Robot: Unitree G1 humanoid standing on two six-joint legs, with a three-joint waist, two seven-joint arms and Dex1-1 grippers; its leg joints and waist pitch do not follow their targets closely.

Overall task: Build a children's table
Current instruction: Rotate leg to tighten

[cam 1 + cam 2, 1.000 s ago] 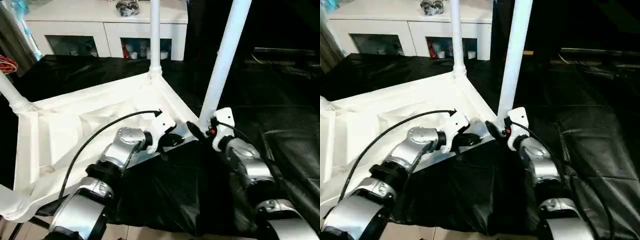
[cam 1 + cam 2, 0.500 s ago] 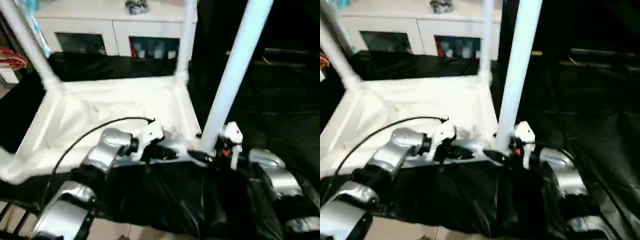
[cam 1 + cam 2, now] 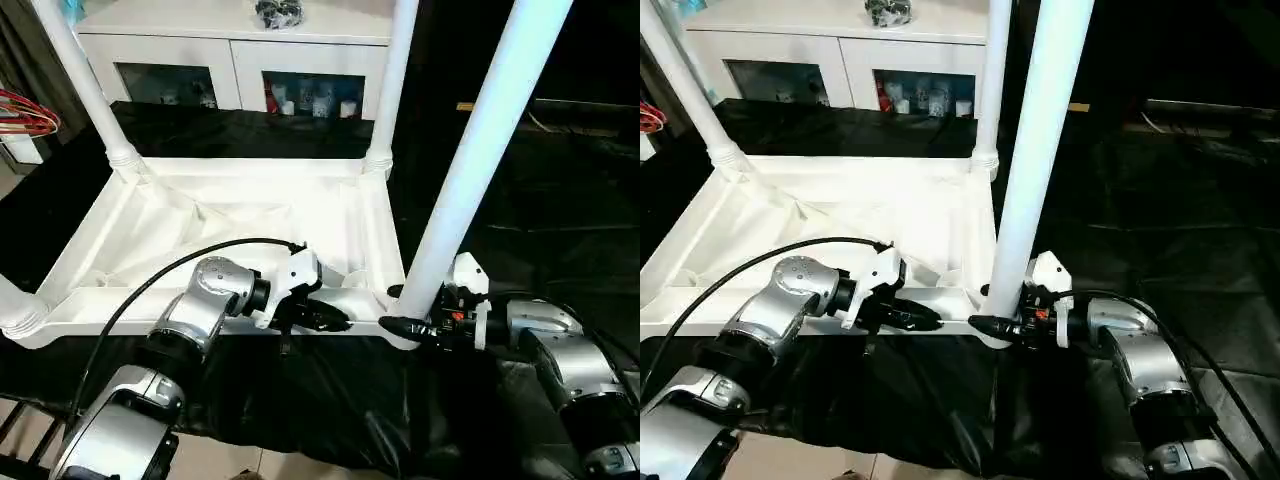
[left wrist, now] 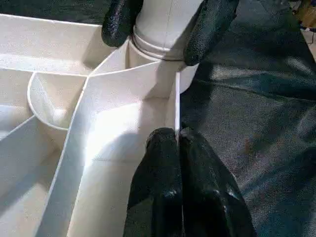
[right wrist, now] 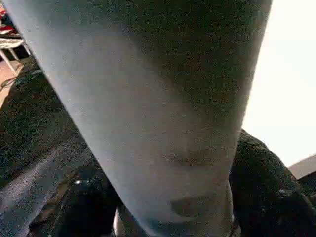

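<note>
head views: children's table [image 3: 230, 215] lying upside down on black cloth [image 3: 320, 400], legs standing up; white cabinet [image 3: 235, 45] standing behind.
near leg [image 3: 470, 170]: rising from the near right corner socket, right gripper [image 3: 400, 312] reaching around its base.
left gripper [image 3: 325, 320]: resting at the table's near rim.
left wrist view: fingers [image 4: 163, 187] pressing together over the rim wall, pinching it; right gripper's fingertips [image 4: 210, 27] straddling the leg's base.
right wrist view: leg [image 5: 148, 98] standing between spread fingers [image 5: 259, 187], hugging either side.
</note>
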